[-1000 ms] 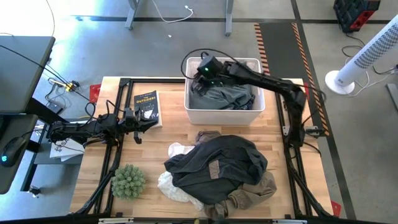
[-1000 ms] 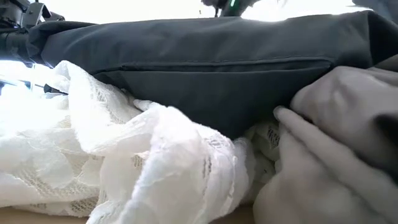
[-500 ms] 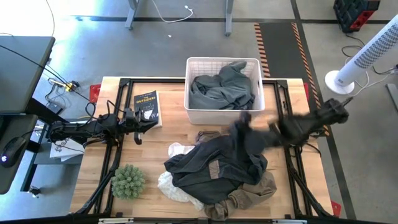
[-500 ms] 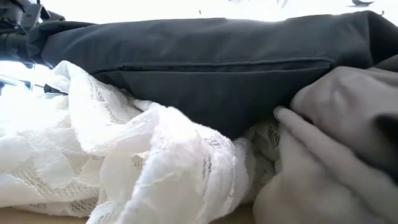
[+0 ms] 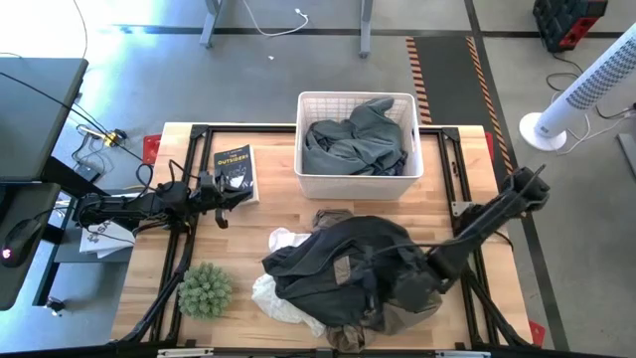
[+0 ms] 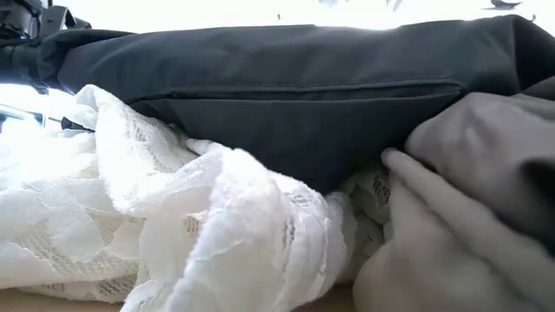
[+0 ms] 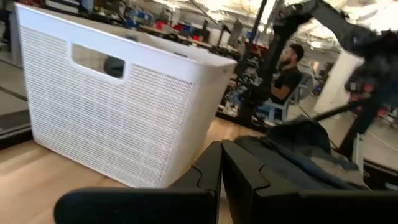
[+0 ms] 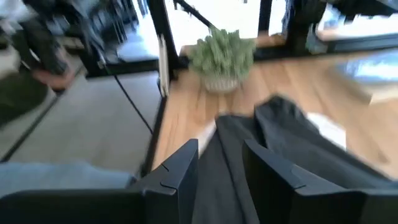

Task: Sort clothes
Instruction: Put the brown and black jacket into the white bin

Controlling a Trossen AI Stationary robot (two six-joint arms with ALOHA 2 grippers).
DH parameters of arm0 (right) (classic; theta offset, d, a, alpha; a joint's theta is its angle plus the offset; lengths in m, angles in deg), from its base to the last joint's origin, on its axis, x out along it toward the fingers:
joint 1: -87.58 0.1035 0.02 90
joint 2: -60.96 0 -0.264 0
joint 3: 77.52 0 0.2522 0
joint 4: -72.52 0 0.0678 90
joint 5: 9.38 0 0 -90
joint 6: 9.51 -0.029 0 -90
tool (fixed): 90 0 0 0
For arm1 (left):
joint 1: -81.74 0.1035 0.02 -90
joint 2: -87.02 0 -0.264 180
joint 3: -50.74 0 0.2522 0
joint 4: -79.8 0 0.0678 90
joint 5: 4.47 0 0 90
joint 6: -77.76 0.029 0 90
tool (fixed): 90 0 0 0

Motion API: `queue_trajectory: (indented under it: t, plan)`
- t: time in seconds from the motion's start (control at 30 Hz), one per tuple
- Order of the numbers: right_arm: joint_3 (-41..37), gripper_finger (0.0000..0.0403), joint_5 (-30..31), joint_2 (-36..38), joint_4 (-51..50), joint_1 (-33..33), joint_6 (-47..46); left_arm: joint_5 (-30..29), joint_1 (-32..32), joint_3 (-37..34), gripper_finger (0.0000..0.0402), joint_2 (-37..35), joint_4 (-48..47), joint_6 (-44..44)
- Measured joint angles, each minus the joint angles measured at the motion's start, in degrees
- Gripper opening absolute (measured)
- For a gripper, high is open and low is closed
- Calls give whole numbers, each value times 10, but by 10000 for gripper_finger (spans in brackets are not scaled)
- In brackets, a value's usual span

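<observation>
A pile of clothes lies on the table's near middle: a dark grey garment on top, a white lace piece under its left side, and khaki-brown trousers under its right. The low view shows the same grey, lace and khaki pieces. More dark grey pieces lie in the white basket. No plaid shirt shows. My right gripper is open, over the pile. My left gripper is shut and empty at the table's left. My right gripper has its open fingers over the dark grey garment, coming from the table's right and slanting down. Whether the fingers touch the cloth I cannot tell.
A book lies left of the basket, just beyond my left gripper. A round green plant stands at the near left; it also shows in the right wrist view. The basket wall stands ahead of my left gripper. A person sits in the room beyond.
My right gripper has left the place above the basket's far left corner, swung toward the table's right edge, then come toward the near edge over the clothes pile. The grey pieces in the basket now show whole.
</observation>
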Motion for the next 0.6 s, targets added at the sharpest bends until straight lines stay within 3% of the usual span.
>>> queue_trajectory:
  t: [0.13,0.3,0.47,0.6]
  plan:
    - [-1,152,-71,-10,-32,-42,-24,1,0,0,10,0,2,-13]
    - [-1,215,-173,-10,-86,-94,-40,6,0,0,10,1,0,-25]
    - [-1,269,-156,-18,-162,-114,-21,5,0,0,10,1,1,-31]
    - [-22,282,-158,-38,-158,-134,-5,4,0,0,10,1,2,-39]
